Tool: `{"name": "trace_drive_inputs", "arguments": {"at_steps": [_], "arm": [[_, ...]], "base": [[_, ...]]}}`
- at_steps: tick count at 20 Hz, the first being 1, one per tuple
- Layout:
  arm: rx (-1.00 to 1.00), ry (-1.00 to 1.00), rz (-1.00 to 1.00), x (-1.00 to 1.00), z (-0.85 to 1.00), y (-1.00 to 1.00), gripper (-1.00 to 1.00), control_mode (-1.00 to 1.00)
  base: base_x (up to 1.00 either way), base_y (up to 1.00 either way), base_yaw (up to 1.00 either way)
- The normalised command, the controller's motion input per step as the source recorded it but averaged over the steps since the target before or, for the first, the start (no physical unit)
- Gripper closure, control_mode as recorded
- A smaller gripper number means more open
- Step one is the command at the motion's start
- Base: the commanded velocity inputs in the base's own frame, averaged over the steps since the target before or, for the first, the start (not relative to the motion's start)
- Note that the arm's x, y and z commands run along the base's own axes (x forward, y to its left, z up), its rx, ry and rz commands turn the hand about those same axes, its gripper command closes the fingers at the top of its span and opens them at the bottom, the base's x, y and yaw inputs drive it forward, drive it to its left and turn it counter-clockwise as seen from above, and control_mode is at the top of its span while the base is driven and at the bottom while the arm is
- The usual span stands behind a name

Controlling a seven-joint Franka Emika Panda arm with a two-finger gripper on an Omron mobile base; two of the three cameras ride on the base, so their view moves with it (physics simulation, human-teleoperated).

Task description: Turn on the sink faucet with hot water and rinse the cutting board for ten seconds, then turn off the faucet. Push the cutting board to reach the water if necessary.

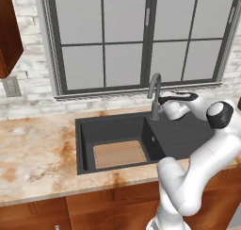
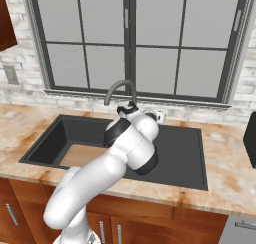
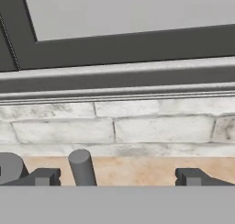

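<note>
The sink faucet is a slim grey gooseneck that rises behind the dark sink. The cutting board, light tan wood, lies flat on the basin floor, left of and below the spout; the arm partly hides this cutting board in the right base view. My gripper is open beside the faucet's base. The small grey lever handle stands between the fingertips, close to the left one, with no visible contact. In the left base view the gripper sits just right of the faucet's stem. No water is in view.
A brick wall and window sill stand directly behind the faucet. The marbled counter surrounds the sink, with the drainboard on the right. A dark object stands at the counter's far right, and a wall outlet sits at the left.
</note>
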Motion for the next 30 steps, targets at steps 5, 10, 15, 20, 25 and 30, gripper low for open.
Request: {"name": "trace_drive_inputs", "arguments": {"at_steps": [5, 10, 15, 20, 25, 30], "arm": [[0.0, 0.0, 0.0, 0.05, 0.0, 0.0, -1.0, -1.0], [0.0, 0.0, 0.0, 0.02, 0.0, -0.03, -1.0, -1.0], [0.0, 0.0, 0.0, 0.0, 0.0, -0.05, -1.0, -1.0], [0.0, 0.0, 0.0, 0.0, 0.0, -0.04, -1.0, -1.0], [0.0, 0.0, 0.0, 0.07, 0.0, 0.0, -1.0, -1.0], [0.0, 0.0, 0.0, 0.14, 0.0, -0.01, -1.0, -1.0]], "base": [[0.0, 0.0, 0.0], [0.0, 0.0, 0.0], [0.0, 0.0, 0.0], [0.0, 0.0, 0.0], [0.0, 0.0, 0.0], [0.0, 0.0, 0.0]]}}
